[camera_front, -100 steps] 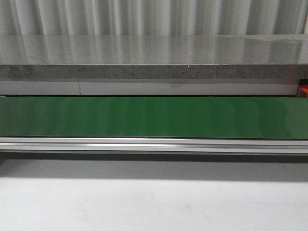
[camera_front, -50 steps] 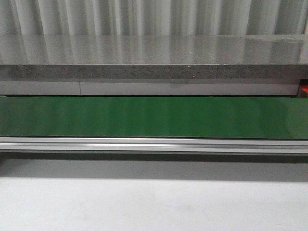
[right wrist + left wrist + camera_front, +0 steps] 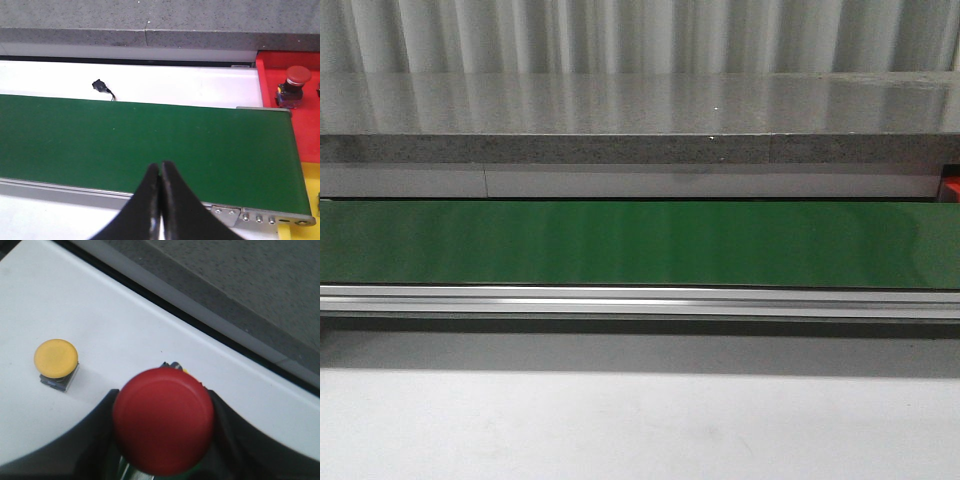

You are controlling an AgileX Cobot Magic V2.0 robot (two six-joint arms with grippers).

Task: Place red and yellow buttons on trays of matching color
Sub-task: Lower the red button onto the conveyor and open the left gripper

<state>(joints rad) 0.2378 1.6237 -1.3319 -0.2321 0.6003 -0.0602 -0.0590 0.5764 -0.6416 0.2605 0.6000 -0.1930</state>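
Pinching a red button below its domed cap, the left hand holds it over the white counter, near a yellow button. It looks rigid and light with a slippery cap, so the squarer base seems the better grip. The right hand, pressed together and empty, hovers over the green belt, near the red tray.

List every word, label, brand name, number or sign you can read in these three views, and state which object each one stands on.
There is no readable text in any view.
Red button held in the left gripper: plain cap, no lettering.
Yellow button: plain cap; the small blue patch on its base is too blurred to read.
Red button on the red tray: too small to show any marking.
Green belt: unmarked.
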